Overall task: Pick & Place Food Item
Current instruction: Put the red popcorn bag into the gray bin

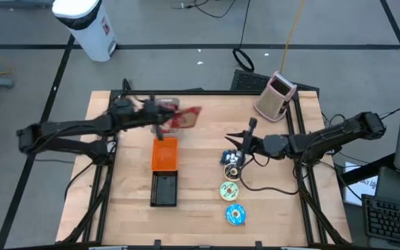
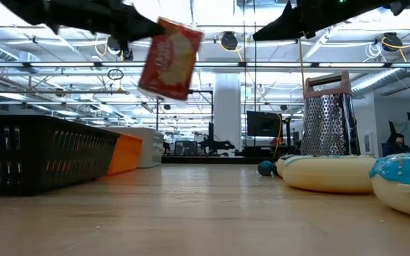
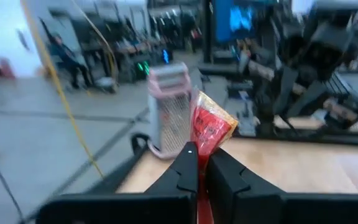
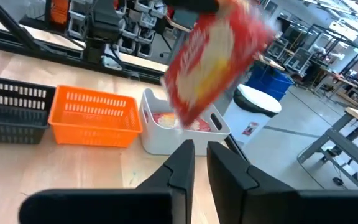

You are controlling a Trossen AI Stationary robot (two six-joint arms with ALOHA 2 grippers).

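A red snack bag (image 1: 188, 118) hangs in the air over the far left part of the table, with my left gripper (image 1: 162, 117) shut on it. In the low view the bag (image 2: 171, 57) tilts high above the wood. Below it stands a white bin (image 4: 160, 140) with red packets inside, next to an orange basket (image 1: 164, 154). My right gripper (image 1: 251, 129) hovers right of the middle, its fingers (image 4: 182, 158) almost together with nothing between them, pointing toward the bag (image 4: 219, 59). My left gripper pinches one end edge of the bag (image 3: 202, 146) between its two fingers. The fingers lie level and come from the table's left. The bag sticks out past them toward the right, tilted and lifted clear of table and bin.
A black basket (image 1: 164, 189) adjoins the orange one on its near side. Three donuts (image 1: 230, 189) (image 1: 235, 215) and some small blue and white items lie right of the middle. A pink grater (image 1: 275, 96) stands at the far right corner.
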